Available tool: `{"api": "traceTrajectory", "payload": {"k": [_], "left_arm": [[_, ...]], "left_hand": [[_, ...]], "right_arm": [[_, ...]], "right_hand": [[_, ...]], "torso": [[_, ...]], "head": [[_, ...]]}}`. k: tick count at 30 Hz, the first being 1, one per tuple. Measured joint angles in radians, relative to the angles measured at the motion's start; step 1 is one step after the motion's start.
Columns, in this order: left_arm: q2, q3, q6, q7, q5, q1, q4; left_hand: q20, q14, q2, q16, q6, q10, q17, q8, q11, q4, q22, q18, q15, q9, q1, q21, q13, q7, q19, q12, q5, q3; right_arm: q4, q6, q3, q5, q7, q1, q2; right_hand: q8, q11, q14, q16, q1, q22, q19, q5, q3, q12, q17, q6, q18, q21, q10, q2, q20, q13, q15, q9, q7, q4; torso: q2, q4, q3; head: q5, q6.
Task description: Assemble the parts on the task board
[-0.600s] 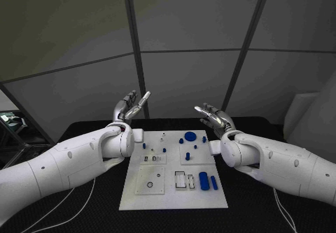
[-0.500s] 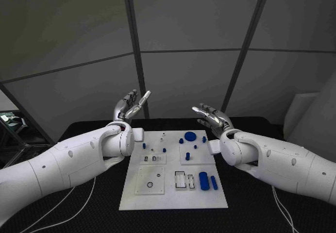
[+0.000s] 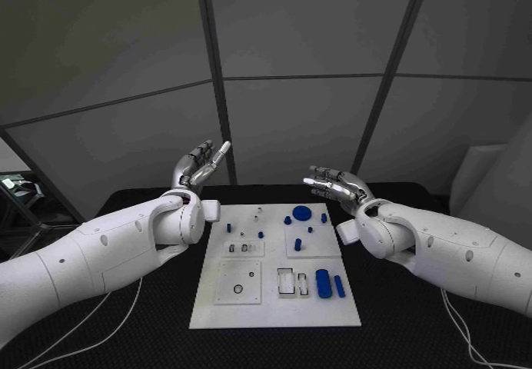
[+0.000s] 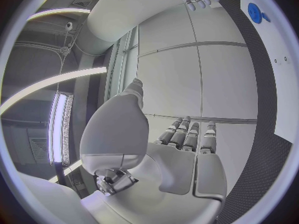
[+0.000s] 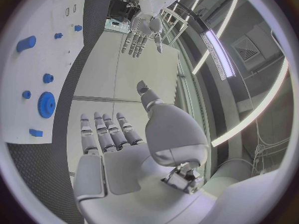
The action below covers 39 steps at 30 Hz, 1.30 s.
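Both my hands are up off the table, palms raised, fingers apart, holding nothing: left hand beyond the board's far-left corner, right hand beyond its far-right corner. Moving there, they leave my head camera a full look at the task board, which lies flat mid-table between my arms. Blue parts sit on it untouched: gear at the far edge, small pegs near it, a thick cylinder and a thin rod side by side near right. My read: nothing assembled yet; picking a first part comes next.
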Motion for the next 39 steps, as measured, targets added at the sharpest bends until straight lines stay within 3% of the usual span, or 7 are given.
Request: {"api": "traceTrajectory", "payload": {"k": [4, 9, 15, 17, 21, 28, 39], "left_arm": [[-0.016, 0.0, 0.022, -0.002, 0.0, 0.0, 0.013], [-0.051, -0.001, 0.08, -0.011, 0.0, 0.001, 0.035], [-0.085, -0.001, 0.126, -0.017, 0.0, 0.002, 0.074], [-0.102, -0.001, 0.137, -0.018, 0.0, 0.002, 0.098], [-0.143, -0.001, 0.152, -0.019, -0.005, 0.002, 0.157], [-0.204, 0.0, 0.165, -0.021, -0.019, 0.002, 0.256], [-0.24, 0.002, 0.172, -0.025, -0.032, 0.003, 0.341]], "left_hand": [[0.019, 0.109, 0.079, 0.023, 0.107, 0.122, 0.012, 0.039, 0.048, -0.005, 0.017, 0.0, 0.046, 0.016, 0.023, 0.033, 0.011, 0.011, 0.06, 0.048, -0.015, 0.052], [0.043, 0.23, 0.11, 0.028, 0.245, 0.254, 0.019, 0.102, 0.067, -0.009, 0.035, 0.0, 0.067, 0.032, 0.047, 0.074, 0.017, 0.022, 0.131, 0.09, -0.023, 0.058], [0.05, 0.508, 0.122, 0.068, 0.432, 0.44, 0.038, 0.184, 0.082, -0.055, 0.098, 0.0, 0.078, 0.046, 0.1, 0.219, 0.024, 0.044, 0.423, 0.138, -0.023, 0.05], [0.049, 0.641, 0.13, 0.095, 0.473, 0.486, 0.049, 0.202, 0.092, -0.073, 0.11, 0.0, 0.082, 0.049, 0.108, 0.257, 0.025, 0.051, 0.498, 0.148, -0.023, 0.046], [0.043, 0.774, 0.134, 0.128, 0.53, 0.577, 0.056, 0.22, 0.097, -0.111, 0.123, 0.0, 0.08, 0.049, 0.124, 0.306, 0.027, 0.061, 0.596, 0.166, -0.023, 0.039], [0.014, 0.889, 0.141, 0.147, 0.581, 0.66, 0.067, 0.225, 0.077, -0.164, 0.13, 0.0, 0.053, 0.042, 0.141, 0.348, 0.027, 0.074, 0.686, 0.166, -0.014, 0.028], [0.013, 0.891, 0.14, 0.147, 0.587, 0.67, 0.067, 0.225, 0.073, -0.17, 0.13, 0.0, 0.051, 0.042, 0.141, 0.349, 0.026, 0.076, 0.689, 0.166, -0.014, 0.025]], "right_arm": [[-0.009, -0.01, 0.0, -0.064, 0.012, 0.0, 0.001], [-0.024, -0.041, 0.0, -0.157, 0.023, 0.007, -0.002], [-0.031, -0.072, 0.0, -0.249, 0.027, 0.024, -0.008], [-0.034, -0.077, 0.0, -0.288, 0.024, 0.035, -0.009], [-0.037, -0.074, 0.0, -0.386, 0.009, 0.066, -0.007], [-0.041, -0.031, 0.001, -0.626, -0.052, 0.119, 0.0], [-0.041, 0.059, 0.001, -0.995, -0.188, 0.156, 0.033]], "right_hand": [[0.044, 0.023, 0.22, 0.04, 0.073, 0.031, 0.115, 0.019, 0.017, 0.04, 0.016, 0.208, 0.0, 0.065, 0.235, 0.001, 0.008, 0.017, 0.019, 0.02, 0.015, -0.046], [0.092, 0.015, 0.476, 0.083, 0.137, 0.081, 0.333, 0.061, 0.034, 0.078, 0.028, 0.465, 0.0, 0.179, 0.511, -0.009, 0.007, 0.029, 0.019, 0.038, 0.055, -0.068], [0.092, -0.005, 0.581, 0.084, 0.181, 0.097, 0.463, 0.062, 0.059, 0.068, 0.027, 0.546, 0.0, 0.244, 0.598, -0.037, -0.006, 0.025, -0.004, 0.03, 0.076, -0.07], [0.092, -0.017, 0.627, 0.097, 0.199, 0.105, 0.512, 0.062, 0.068, 0.068, 0.03, 0.569, 0.0, 0.27, 0.63, -0.044, -0.021, 0.025, -0.021, 0.03, 0.069, -0.073], [0.092, -0.042, 0.715, 0.112, 0.232, 0.132, 0.621, 0.062, 0.09, 0.068, 0.041, 0.61, 0.0, 0.341, 0.697, -0.067, -0.063, 0.025, -0.058, 0.029, 0.051, -0.075], [0.082, -0.076, 0.878, 0.145, 0.268, 0.225, 0.735, 0.062, 0.12, 0.04, 0.065, 0.683, 0.0, 0.521, 0.792, -0.106, -0.132, 0.024, -0.117, 0.029, 0.024, -0.07], [0.043, -0.105, 1.087, 0.266, 0.22, 0.34, 0.829, 0.066, 0.154, 0.017, 0.172, 0.719, 0.0, 0.728, 0.837, -0.162, -0.181, 0.024, -0.175, 0.028, 0.002, -0.071]], "torso": [[0.001, 0.0, -0.0003], [0.004, -0.0007, -0.0012], [0.016, -0.0005, -0.0025], [0.023, 0.0011, -0.0025], [0.04, 0.0042, -0.0023], [0.079, 0.0136, -0.0037], [0.139, 0.0267, -0.0097]], "head": [[0.003, -0.001], [0.004, -0.003], [0.003, -0.003], [0.002, -0.001], [-0.002, 0.003], [-0.012, 0.014], [-0.024, 0.034]]}}
